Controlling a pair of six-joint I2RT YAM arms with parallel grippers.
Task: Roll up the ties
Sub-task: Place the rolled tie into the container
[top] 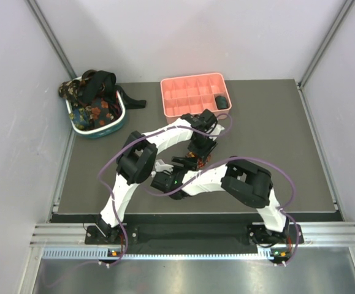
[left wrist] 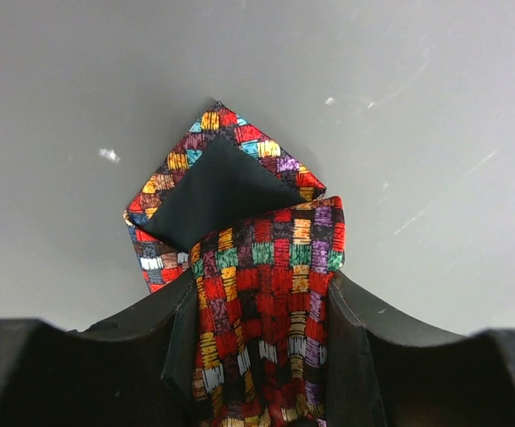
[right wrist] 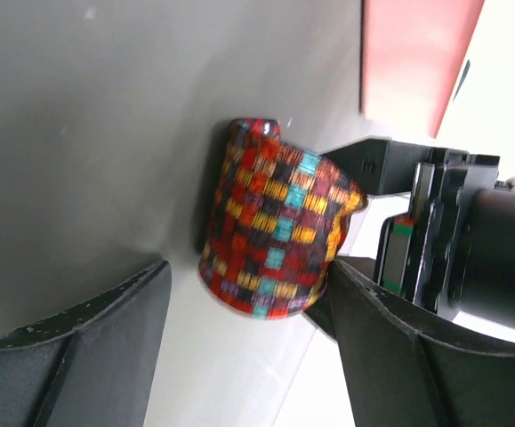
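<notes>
left jaws against plaid tie (left wrist: 266,302) edges

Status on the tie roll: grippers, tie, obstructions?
Left gripper clamped on plaid tie. Right gripper open around the rolled end. Pink tray beyond, no obstruction.

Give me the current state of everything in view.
Red-yellow-dark plaid fabric tie: partly rolled, held at one end.
Left gripper: shut on the plaid tie.
Right gripper: open, fingers either side of the roll.
Pink plastic compartment tray: one dark rolled tie in a right-hand compartment.
Teal-and-white oval basket: holds unrolled floral and black ties, some hanging over the rim.
</notes>
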